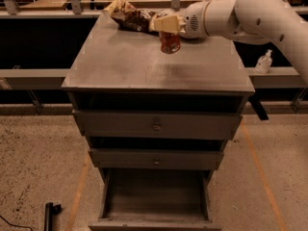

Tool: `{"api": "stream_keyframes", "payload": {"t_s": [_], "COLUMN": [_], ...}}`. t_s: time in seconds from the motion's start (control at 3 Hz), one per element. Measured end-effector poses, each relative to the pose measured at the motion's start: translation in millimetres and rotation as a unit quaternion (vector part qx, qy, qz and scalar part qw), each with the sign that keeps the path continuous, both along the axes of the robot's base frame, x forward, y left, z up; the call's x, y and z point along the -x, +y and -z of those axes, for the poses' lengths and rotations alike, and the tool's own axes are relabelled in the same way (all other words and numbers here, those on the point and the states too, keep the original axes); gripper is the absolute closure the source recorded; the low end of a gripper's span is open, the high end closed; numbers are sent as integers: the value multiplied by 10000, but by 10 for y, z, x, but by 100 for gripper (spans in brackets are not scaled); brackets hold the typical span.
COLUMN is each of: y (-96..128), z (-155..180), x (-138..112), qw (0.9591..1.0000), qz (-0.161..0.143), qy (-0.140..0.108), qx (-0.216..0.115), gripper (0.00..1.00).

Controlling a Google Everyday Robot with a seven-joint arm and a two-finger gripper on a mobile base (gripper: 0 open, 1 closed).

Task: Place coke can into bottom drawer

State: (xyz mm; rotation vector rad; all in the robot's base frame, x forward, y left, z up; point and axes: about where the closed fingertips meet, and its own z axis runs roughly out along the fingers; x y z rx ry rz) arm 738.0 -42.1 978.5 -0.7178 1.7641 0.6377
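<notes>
The coke can [169,42] is red and hangs upright in my gripper [166,25], lifted a little above the grey cabinet top [125,66]. The gripper's pale fingers [162,23] are shut on the can's upper part, and the white arm comes in from the upper right. The bottom drawer [155,197] is pulled open at the foot of the cabinet, well below and in front of the can. Its plain grey floor holds nothing.
A brown-and-yellow snack bag [126,14] lies at the back of the cabinet top, just left of the gripper. Two shallower drawers with round knobs [157,127] are shut above the open one. A small bottle [263,61] stands on a ledge at right. A black tool [49,214] lies on the floor at left.
</notes>
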Motion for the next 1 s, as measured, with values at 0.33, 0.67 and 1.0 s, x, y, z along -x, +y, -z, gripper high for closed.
{"api": "stream_keyframes", "payload": {"t_s": [0.33, 0.67, 1.0], "y": [60, 108, 197], "z": [-76, -37, -25], "x": [382, 780, 1319], "qw": [9998, 9980, 9912], "qz": [-138, -375, -943], "qy": [114, 283, 373], "qx": [-83, -426, -847], "gripper": [100, 100, 100]}}
